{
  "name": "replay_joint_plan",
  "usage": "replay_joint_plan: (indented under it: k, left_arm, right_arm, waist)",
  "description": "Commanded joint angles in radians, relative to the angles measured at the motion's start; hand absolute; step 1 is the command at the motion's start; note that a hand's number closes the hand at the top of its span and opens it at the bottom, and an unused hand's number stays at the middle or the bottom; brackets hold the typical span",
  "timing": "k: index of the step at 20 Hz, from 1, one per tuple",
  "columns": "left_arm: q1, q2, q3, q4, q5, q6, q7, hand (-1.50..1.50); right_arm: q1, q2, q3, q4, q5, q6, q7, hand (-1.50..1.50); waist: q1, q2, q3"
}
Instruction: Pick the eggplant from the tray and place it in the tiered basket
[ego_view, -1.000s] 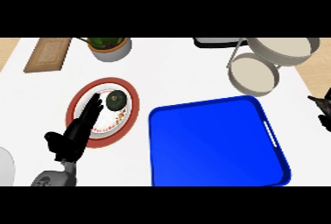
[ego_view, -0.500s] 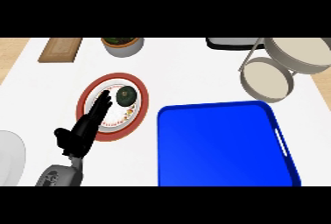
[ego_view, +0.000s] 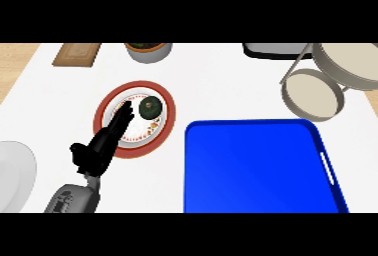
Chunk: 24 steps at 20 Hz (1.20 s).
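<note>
A small dark green eggplant (ego_view: 150, 106) lies on a red-rimmed plate (ego_view: 164, 122) left of centre. My left hand (ego_view: 103, 145) stretches over the plate's lower left with straight fingers (ego_view: 122, 116), their tips just left of the eggplant and not curled round it. The blue tray (ego_view: 258, 165) at the lower right holds nothing. The tiered basket (ego_view: 325, 82), with cream round tiers on a grey frame, stands at the upper right. My right hand does not show.
A potted plant (ego_view: 150, 50) and a wooden board (ego_view: 77, 54) sit along the far edge. A dark appliance (ego_view: 275, 50) stands behind the basket. A white plate (ego_view: 13, 175) shows at the left edge.
The whole view has shifted right, so the plate, tray and basket slide rightward. My right hand, seen at the right edge one second ago, is out of view. The left hand still points at the eggplant.
</note>
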Motion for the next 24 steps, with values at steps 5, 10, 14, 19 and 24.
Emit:
replay_joint_plan:
  k: [5, 10, 14, 19, 24]
  left_arm:
    - [-0.044, -0.027, -0.009, -0.028, -0.003, 0.002, 0.060, 0.00]
    - [0.003, -0.017, 0.010, 0.028, -0.020, -0.012, -0.038, 0.00]
    - [0.000, -0.020, 0.010, 0.038, -0.008, -0.040, -0.024, 0.00]
    - [0.043, -0.004, 0.008, -0.007, -0.027, -0.041, -0.052, 0.00]
    - [-0.031, -0.025, 0.028, 0.007, -0.018, -0.021, 0.019, 0.00]
  right_arm:
    - [-0.277, 0.163, 0.099, 0.133, 0.102, -0.048, 0.117, 1.50]
    - [-0.345, 0.247, 0.154, 0.203, 0.181, -0.070, 0.096, 1.50]
    - [-0.420, 0.280, 0.152, 0.331, 0.219, -0.090, 0.052, 1.50]
    - [-0.454, 0.349, 0.149, 0.420, 0.246, -0.145, 0.023, 1.50]
    - [-0.467, 0.446, 0.111, 0.464, 0.213, -0.159, 0.039, 1.50]
  waist:
    - [0.016, 0.004, 0.000]
    - [0.006, 0.003, 0.000]
    - [0.014, 0.007, 0.001]
    - [0.021, 0.008, 0.001]
    - [0.007, 0.005, 0.001]
